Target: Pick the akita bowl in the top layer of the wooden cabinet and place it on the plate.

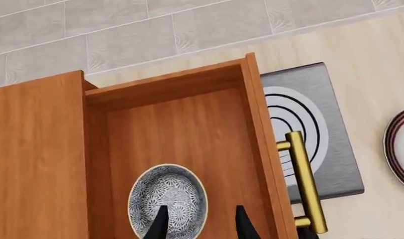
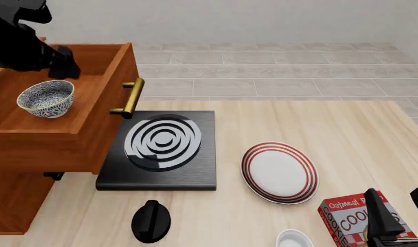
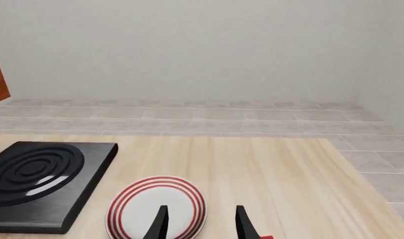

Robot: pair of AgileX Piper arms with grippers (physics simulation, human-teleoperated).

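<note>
1. Left gripper (image 1: 200,226): fingers (image 1: 159,225) spread, nothing between them, touching nothing as far as the wrist view showed; one fingertip over the bowl's inside, the other over bare drawer floor beside it.
2. Bowl (image 2: 46,98) sat upright inside the open top drawer (image 2: 92,121), just under and ahead of the left fingers; round, so no long axis to line up with.
3. In the front view, left arm (image 2: 20,43) hung over the far part of the drawer, close above the bowl but apart from it.
4. Judged: next move a short drop straight down, jaws astride the rim, one finger inside the bowl and one outside.
5. Right gripper (image 3: 200,224): fingers parted, empty, low at the near right edge of the table, pointing over the plate (image 2: 280,172).
6. Left arm far nearer the bowl; right arm well apart from it, beside the oatmeal box (image 2: 356,218).
7. Plate lay flat and bare on the table, right of the stove (image 2: 161,149), well apart from the cabinet (image 2: 17,203).
8. Judged: the carry would run from the drawer, over its handle (image 2: 130,98) and the stove, to the plate.
</note>
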